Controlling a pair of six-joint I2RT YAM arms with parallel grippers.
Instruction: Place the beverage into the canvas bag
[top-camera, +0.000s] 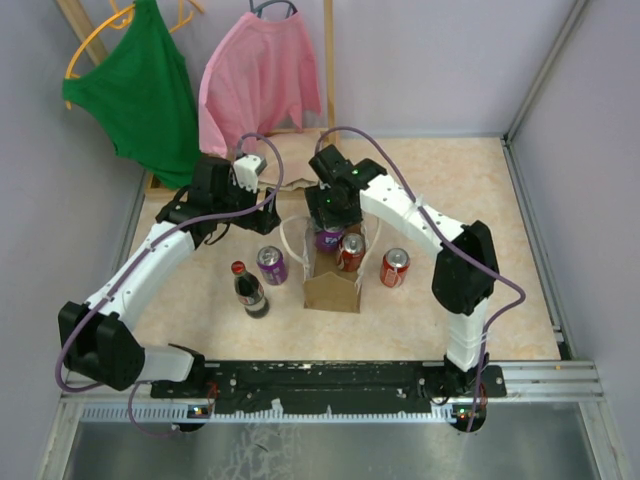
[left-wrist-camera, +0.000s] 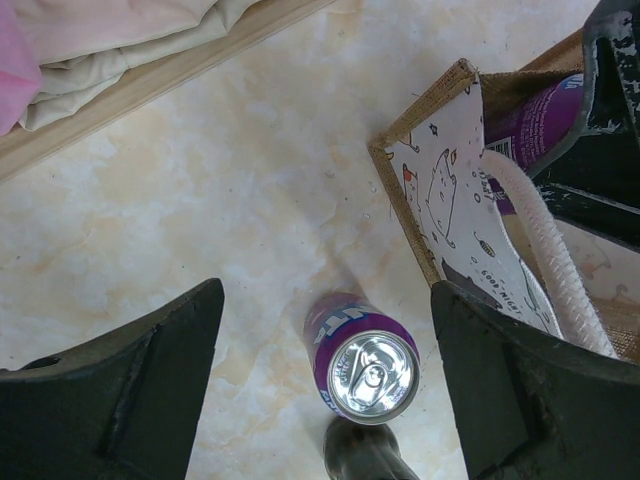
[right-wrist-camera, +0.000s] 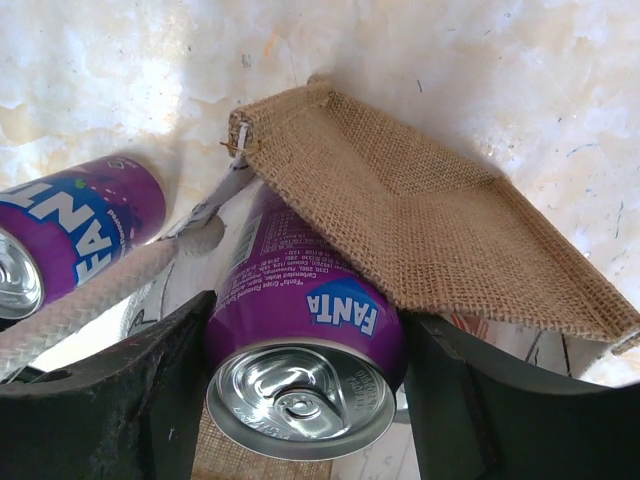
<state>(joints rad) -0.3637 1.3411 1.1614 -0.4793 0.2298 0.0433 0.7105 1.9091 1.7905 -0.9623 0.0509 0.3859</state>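
Over on the left, the left gripper (left-wrist-camera: 325, 375) hangs empty, fingers spread wide above a standing purple can (left-wrist-camera: 362, 362) beside the canvas bag (top-camera: 333, 288). The right gripper (right-wrist-camera: 300, 385) clamps the Fanta can (right-wrist-camera: 305, 345), whose lower end is inside the bag's mouth.

Marbled table (top-camera: 500, 300) carries canvas bag (top-camera: 332, 292), purple can (top-camera: 272, 265), red can (top-camera: 395, 267), cola bottle (top-camera: 248, 290).

High fixed view looking down, two wrist views close, sharing canvas bag (right-wrist-camera: 420, 210)
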